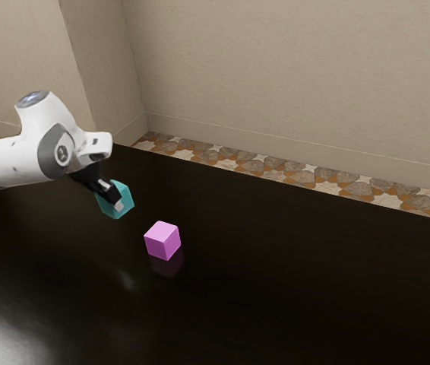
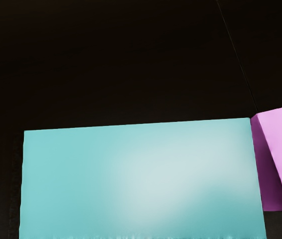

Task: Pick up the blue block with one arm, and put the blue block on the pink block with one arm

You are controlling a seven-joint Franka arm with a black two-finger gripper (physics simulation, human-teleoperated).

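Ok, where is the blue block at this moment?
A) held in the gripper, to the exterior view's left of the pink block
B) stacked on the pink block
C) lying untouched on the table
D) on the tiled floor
A: the blue block is clamped, tilted, between the fingers of the gripper, while the pink block stands on the dark table with nothing on top.
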